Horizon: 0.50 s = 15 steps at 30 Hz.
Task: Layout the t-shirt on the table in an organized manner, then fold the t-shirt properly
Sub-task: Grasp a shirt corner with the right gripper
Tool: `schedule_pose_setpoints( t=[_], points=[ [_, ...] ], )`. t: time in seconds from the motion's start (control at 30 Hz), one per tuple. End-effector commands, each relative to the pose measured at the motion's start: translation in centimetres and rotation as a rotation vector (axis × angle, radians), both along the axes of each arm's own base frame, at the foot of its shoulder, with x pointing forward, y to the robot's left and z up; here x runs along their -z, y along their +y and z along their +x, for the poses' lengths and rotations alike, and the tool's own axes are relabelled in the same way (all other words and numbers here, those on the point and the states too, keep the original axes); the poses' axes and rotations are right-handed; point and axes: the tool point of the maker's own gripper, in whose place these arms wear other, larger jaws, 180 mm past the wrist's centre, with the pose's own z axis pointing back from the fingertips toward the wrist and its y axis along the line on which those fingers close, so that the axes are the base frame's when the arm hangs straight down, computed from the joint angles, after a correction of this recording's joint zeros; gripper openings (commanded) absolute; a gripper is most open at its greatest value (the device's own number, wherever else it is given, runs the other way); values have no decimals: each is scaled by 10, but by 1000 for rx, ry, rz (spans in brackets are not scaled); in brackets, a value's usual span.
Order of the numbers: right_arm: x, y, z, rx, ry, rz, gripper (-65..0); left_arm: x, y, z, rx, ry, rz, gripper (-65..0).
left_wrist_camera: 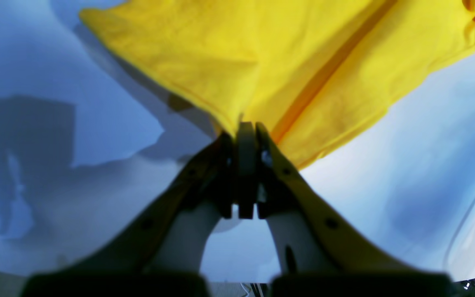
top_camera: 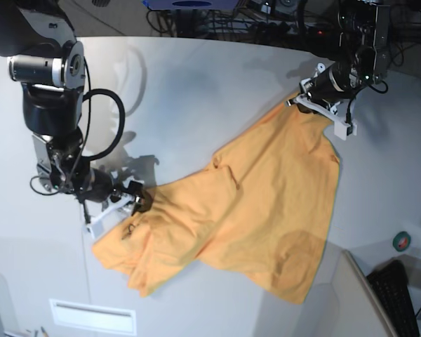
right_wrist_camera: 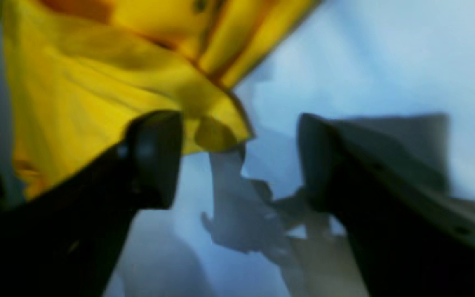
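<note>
Base view, left side: right hand sits low at the crumpled left end of the light-orange cotton t-shirt. In the right wrist view its fingers are spread wide, a loose cloth corner lying between them, gripped by neither. White matte bench is bare above and left of this hand. Shirt lies diagonally across the bench middle, bunched and folded over at its lower-left edge, flatter toward its lower-right hem; bare bench borders it below. Upper right: left hand is pressed together on the shirt's upper edge; the left wrist view shows cloth fanning out from the pinch. Dark keyboard at the far-right corner.
</note>
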Motion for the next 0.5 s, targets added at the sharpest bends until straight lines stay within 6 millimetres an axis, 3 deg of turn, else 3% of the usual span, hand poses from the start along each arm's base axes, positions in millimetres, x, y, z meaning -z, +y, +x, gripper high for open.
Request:
schedule_pose_setpoints(
  t=[0.0, 0.2, 0.37, 0.47],
  points=[
    [-14, -9, 17, 24, -43, -3, -170, -8, 2, 9, 3, -36, 3, -650],
    [-14, -5, 16, 18, -42, 1, -197, -8, 2, 10, 1, -37, 2, -650],
    [-9, 21, 8, -4, -28, 37, -197, -8, 2, 11, 1, -39, 2, -650],
    [-8, 27, 6, -7, -24, 46, -212, -8, 2, 10, 2, -37, 2, -650]
  ],
)
